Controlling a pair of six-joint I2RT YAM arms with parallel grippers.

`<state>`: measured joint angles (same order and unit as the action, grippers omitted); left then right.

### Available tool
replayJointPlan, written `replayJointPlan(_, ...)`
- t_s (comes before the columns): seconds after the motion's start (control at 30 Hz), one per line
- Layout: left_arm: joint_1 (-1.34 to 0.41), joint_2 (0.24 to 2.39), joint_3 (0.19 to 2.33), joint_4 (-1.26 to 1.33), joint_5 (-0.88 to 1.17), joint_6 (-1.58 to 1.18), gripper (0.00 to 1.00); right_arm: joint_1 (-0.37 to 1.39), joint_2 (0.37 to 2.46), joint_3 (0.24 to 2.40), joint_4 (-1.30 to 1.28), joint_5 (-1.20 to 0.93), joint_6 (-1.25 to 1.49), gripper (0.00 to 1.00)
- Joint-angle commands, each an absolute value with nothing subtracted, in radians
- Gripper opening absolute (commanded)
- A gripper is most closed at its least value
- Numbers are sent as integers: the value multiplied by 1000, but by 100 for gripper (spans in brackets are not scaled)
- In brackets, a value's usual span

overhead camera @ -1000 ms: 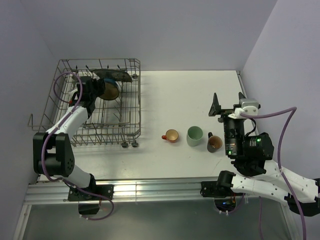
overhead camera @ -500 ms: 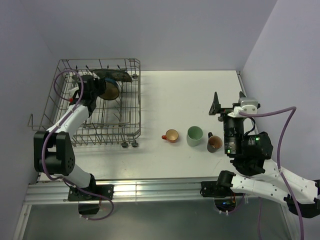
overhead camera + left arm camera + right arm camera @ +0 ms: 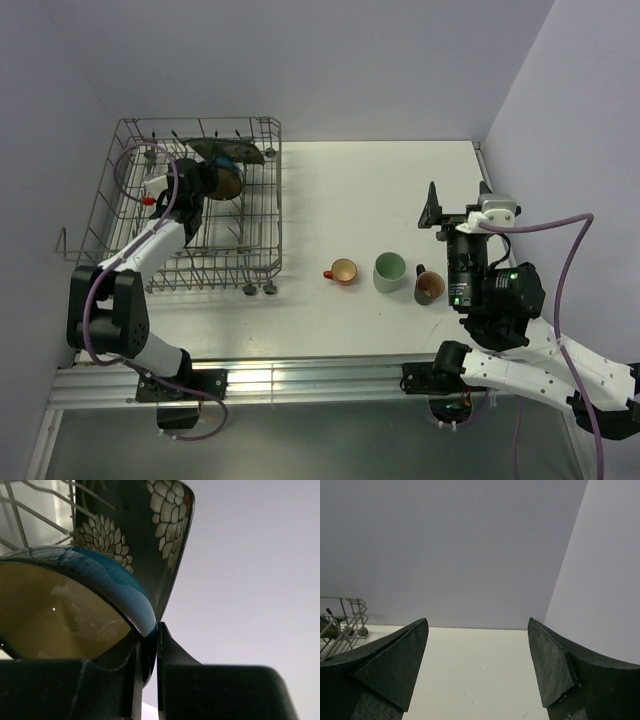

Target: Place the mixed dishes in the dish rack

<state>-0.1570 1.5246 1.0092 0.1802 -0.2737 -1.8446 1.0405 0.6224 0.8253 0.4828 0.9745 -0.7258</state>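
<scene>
The dish rack (image 3: 270, 215), a grey wire basket, stands at the far left of the table. Inside it, at the back, the dark floral plate (image 3: 232, 152) leans on edge. My left gripper (image 3: 207, 181) is shut on the rim of the blue bowl (image 3: 226, 184), which is on its side inside the rack, just in front of the plate. The left wrist view shows the bowl's tan inside (image 3: 60, 615) and the plate (image 3: 155, 525) right behind it. On the table sit the orange-red cup (image 3: 342, 271), the pale green mug (image 3: 389, 271) and the brown cup (image 3: 429, 287). My right gripper (image 3: 458, 208) hangs open beyond the brown cup, holding nothing.
Pale walls close in the table at the back and on the right. The rack's small wheels (image 3: 258, 290) rest near its front right corner. A corner of the rack (image 3: 342, 622) shows at the left of the right wrist view, with bare tabletop (image 3: 480, 660) ahead.
My left arm has shifted slightly right with the bowl, bringing it closer to the plate. The right arm and the three cups have not moved.
</scene>
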Motion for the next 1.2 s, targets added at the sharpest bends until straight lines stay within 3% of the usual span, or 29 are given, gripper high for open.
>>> replayJointPlan(0.0,-181,1486,911,173,-268,-1844,0,1029,618,859,474,959,-707,88)
replayJointPlan(0.2,-164,1445,727,323,-241,-1971,0,1020,627,873,460,943,-695,88)
replayJointPlan(0.4,-156,1439,699,307,-207,-2002,1,1014,635,884,440,931,-683,88)
replayJointPlan(0.53,-152,1434,732,200,-183,-2005,26,1012,635,885,430,925,-666,87)
replayJointPlan(0.7,-150,1436,745,152,-160,-2011,37,1011,634,885,428,925,-663,87)
replayJointPlan(0.8,-146,1439,770,111,-161,-1996,51,1011,632,885,425,927,-664,87)
replayJointPlan(0.87,-141,1447,802,74,-152,-1985,71,1009,629,884,419,928,-658,87)
replayJointPlan(0.9,-140,1450,811,49,-149,-1980,94,1009,627,884,417,928,-657,88)
replayJointPlan(0.93,-138,1450,827,37,-144,-1976,99,1009,629,882,416,927,-654,87)
replayJointPlan(1.17,-130,1440,833,23,-138,-1956,99,1009,630,879,416,917,-652,87)
